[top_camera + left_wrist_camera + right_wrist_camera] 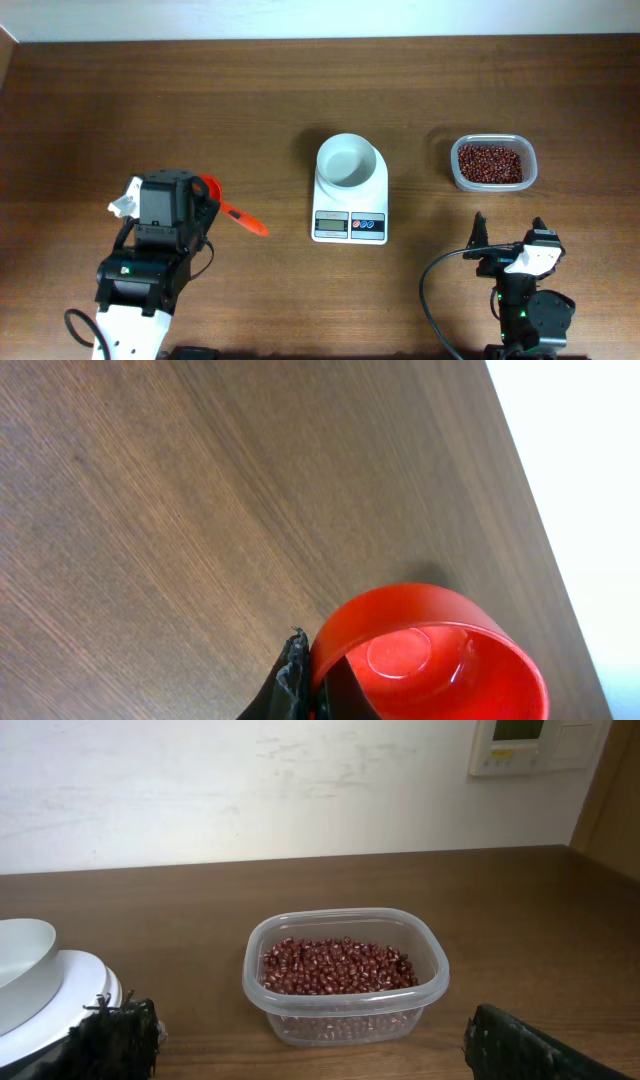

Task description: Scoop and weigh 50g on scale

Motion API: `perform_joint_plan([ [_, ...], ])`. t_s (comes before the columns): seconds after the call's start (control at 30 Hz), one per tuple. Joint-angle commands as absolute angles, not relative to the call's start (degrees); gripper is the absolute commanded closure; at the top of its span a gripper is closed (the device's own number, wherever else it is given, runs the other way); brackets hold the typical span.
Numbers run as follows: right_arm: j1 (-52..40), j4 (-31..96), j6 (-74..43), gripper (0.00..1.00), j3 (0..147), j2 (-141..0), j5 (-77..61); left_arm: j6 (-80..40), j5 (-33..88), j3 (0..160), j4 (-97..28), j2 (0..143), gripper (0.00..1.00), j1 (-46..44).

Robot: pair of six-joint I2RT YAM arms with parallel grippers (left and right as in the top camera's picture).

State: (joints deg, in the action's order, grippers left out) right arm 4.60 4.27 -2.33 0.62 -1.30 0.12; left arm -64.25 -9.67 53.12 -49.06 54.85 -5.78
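Red scoop [240, 217] in left jaws, scale [350, 226] central

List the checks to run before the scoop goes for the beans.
1. Grip: the left gripper is shut on the scoop: ok.
2. The scoop is empty: ok.
3. The bowl sits on the scale, empty: ok.
4. The display reads zero: cannot tell, too small.
5. The tub of beans is uncovered: ok.
6. The right gripper is open, short of the tub: ok.

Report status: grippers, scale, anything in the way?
Left gripper shut on red scoop. Right gripper open, facing bean tub. Scale holds empty white bowl. Nothing seen in the way.
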Motion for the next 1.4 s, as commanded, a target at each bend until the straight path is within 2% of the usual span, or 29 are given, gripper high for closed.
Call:
perform_joint_plan([
  [0.0, 4.2, 4.6, -1.9, 0.01, 0.3, -1.1, -0.2, -63.4, -10.3, 53.2, -49.1, 54.5, 1.0, -5.9],
  [0.2, 4.2, 4.6, -1.9, 0.01, 0.3, -1.1, -0.2, -63.4, -4.3, 53.2, -49.4, 54.5, 1.0, -5.9],
  [0.6, 4.2, 4.6, -1.9, 0.01, 0.3, -1.1, -0.2, -63.4, -4.3, 53.2, -50.2, 54.5, 1.0, -5.9],
  [0.8, 4.2, 4.6, -1.2, 0.01, 0.3, -1.1, 1.1, -72.3, -5.6, 53.2, -50.0, 58.1, 1.0, -5.9],
  [0.97, 4.2, 4.5, -1.2, 0.01, 0.3, -1.1, 0.5, -73.1, -5.8, 53.2, -49.4, 63.9, 1.0, -5.9],
  [1.0, 4.2, 4.3, -3.6, 0.01, 0.3, -1.1, -2.4, -73.9, -5.8, 53.2, -49.2, 64.4, 1.0, -5.9],
  [1.07, 4.2, 2.7, -18.4, 0.01, 0.3, -1.1, -17.7, -75.3, -5.8, 53.2, -47.1, 65.8, 1.0, -5.9],
  [1.17, 4.2, 1.9, -37.6, 0.01, 0.3, -1.1, -33.1, -75.3, -5.7, 53.2, -47.2, 65.8, 1.0, -5.9],
  [1.27, 4.2, 1.1, -55.7, 0.01, 0.3, -1.1, -41.9, -75.3, -5.3, 53.2, -47.2, 65.8, 1.0, -5.9],
  [1.37, 4.2, 1.0, -57.5, 0.01, 0.3, -1.1, -41.0, -75.2, -4.7, 53.2, -47.4, 65.8, 1.0, -5.9],
])
